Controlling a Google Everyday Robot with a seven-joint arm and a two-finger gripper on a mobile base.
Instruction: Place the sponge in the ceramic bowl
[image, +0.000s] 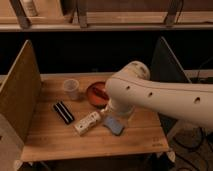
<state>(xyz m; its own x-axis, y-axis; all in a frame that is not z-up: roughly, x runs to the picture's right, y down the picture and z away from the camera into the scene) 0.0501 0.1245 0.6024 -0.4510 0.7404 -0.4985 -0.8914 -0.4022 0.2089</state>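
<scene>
The blue-grey sponge (114, 125) lies flat on the wooden table (60, 137), just right of a white bottle. Behind it sits the reddish-brown ceramic bowl (96, 93), its right side covered by my arm. My gripper (117, 114) hangs under the big white arm, directly above the sponge's far edge and in front of the bowl. The arm's bulk hides most of the gripper.
A white bottle (87, 123) lies on its side left of the sponge. A black striped block (63, 111) lies further left and a translucent cup (71, 89) stands behind it. A wooden panel (19, 90) walls the left side, a dark panel (167, 70) the right.
</scene>
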